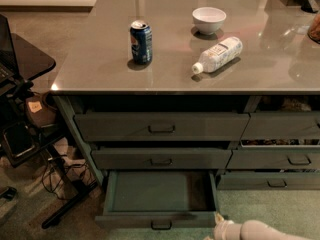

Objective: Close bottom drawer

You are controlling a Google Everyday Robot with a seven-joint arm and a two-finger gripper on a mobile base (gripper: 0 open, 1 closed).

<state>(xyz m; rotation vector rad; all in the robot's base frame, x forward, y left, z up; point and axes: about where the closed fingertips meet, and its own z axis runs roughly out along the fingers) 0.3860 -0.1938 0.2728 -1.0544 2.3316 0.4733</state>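
The bottom drawer [159,219] is the lowest of the left three-drawer stack. It stands pulled far out and its inside is bare. Its small dark bar handle [161,226] sits at the centre of the flat front. The two like drawers above it are pushed in further. My gripper [218,222] shows at the bottom right on the end of the white arm, right by the drawer front's right corner.
On the grey counter [100,64] stand a blue can [141,42], a white bowl [209,20] and a plastic bottle [218,54] lying on its side. Another drawer stack [280,156] is on the right. A black stand with cables [30,134] is on the left.
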